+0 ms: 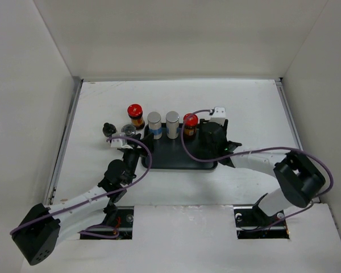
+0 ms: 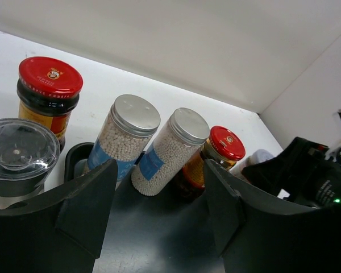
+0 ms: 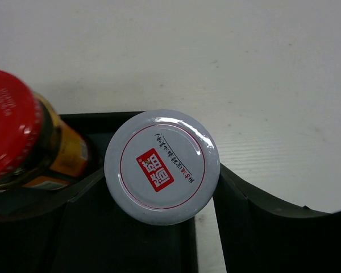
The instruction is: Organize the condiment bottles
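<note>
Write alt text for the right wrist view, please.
A white-lidded jar with a red square mark sits between the right gripper's two dark fingers, seen from above. A red-lidded jar stands to its left on a black tray. White table lies beyond.

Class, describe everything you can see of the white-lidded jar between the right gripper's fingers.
The white-lidded jar is seen from above, so its round, glossy lid hides the body. The lid bears a thin red ring, a red square logo and small black print. It stands upright at the black tray, at its far right corner, beside a red-lidded jar and closely flanked by the right gripper. Contact is unclear.
</note>
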### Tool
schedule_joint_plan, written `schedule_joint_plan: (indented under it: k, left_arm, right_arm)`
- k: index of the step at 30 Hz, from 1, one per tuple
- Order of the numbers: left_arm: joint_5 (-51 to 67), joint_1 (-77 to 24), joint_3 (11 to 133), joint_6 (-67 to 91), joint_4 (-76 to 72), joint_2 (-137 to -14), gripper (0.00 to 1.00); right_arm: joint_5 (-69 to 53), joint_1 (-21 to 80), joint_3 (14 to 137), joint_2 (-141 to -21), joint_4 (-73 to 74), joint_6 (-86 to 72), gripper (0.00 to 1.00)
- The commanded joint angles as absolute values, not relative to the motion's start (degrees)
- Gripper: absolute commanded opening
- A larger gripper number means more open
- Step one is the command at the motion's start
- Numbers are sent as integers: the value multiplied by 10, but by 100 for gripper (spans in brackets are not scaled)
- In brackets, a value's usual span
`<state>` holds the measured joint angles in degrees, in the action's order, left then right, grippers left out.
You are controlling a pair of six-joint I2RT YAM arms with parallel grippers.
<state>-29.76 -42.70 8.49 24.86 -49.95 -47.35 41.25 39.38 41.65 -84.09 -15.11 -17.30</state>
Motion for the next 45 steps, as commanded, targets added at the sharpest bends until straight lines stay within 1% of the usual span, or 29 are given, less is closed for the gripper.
schedule_joint_plan:
  k: [1, 5, 8, 12, 14, 16, 20, 23, 25, 26, 27, 30, 31, 32, 34, 35, 38, 39, 40, 45]
  left_arm:
    - [-293, -423, 85, 254, -525, -465, 60]
    - [-292, -418, 83, 253, -521, -459, 60]
    - [-296, -417, 83, 251, -520, -458, 60]
    - [-297, -414, 89, 251, -518, -468, 61]
    - [-301, -411, 96, 250, -512, -471, 64]
    - [-313, -409, 105, 250, -496, -468, 68]
    - [-370, -414, 151, 245, -392, -433, 76]
    - [-426, -414, 202, 245, -268, -409, 80]
    - [-451, -408, 240, 245, -186, -415, 80]
    - [-456, -404, 258, 246, -150, -424, 81]
    - [-459, -399, 277, 245, -115, -438, 82]
    - [-454, -381, 314, 247, -42, -478, 82]
    - [-453, -377, 323, 248, -28, -493, 82]
    - [-455, -373, 332, 248, -20, -505, 82]
    - [-463, -363, 346, 246, -8, -525, 82]
    - [-467, -358, 351, 247, -2, -532, 82]
    - [-465, -347, 353, 248, -1, -551, 82]
    - [-464, -345, 355, 248, -3, -558, 82]
    - [-463, -345, 357, 247, -4, -564, 82]
    - [-444, -321, 370, 237, -18, -607, 83]
  right_arm:
    - [424, 417, 475, -870, -257, -154, 64]
    - [424, 426, 488, -921, -272, -154, 65]
    - [425, 426, 481, -941, -288, -162, 69]
    - [432, 426, 470, -947, -294, -167, 82]
    - [432, 424, 461, -934, -293, -174, 89]
    - [433, 421, 455, -916, -287, -176, 95]
    - [446, 422, 431, -855, -268, -178, 98]
    - [454, 422, 397, -798, -254, -192, 99]
    - [451, 422, 369, -761, -254, -205, 99]
    - [448, 422, 355, -743, -254, -213, 96]
    - [444, 425, 342, -728, -254, -223, 88]
    - [402, 439, 314, -695, -257, -253, 42]
    - [389, 446, 304, -686, -260, -268, 34]
    - [377, 454, 298, -680, -262, -280, 30]
    - [363, 468, 294, -686, -272, -286, 33]
    - [360, 470, 293, -693, -280, -284, 41]
    - [336, 471, 280, -698, -315, -278, 67]
    - [326, 471, 275, -696, -323, -277, 73]
    - [319, 471, 272, -695, -330, -277, 75]
    - [313, 473, 263, -677, -337, -276, 80]
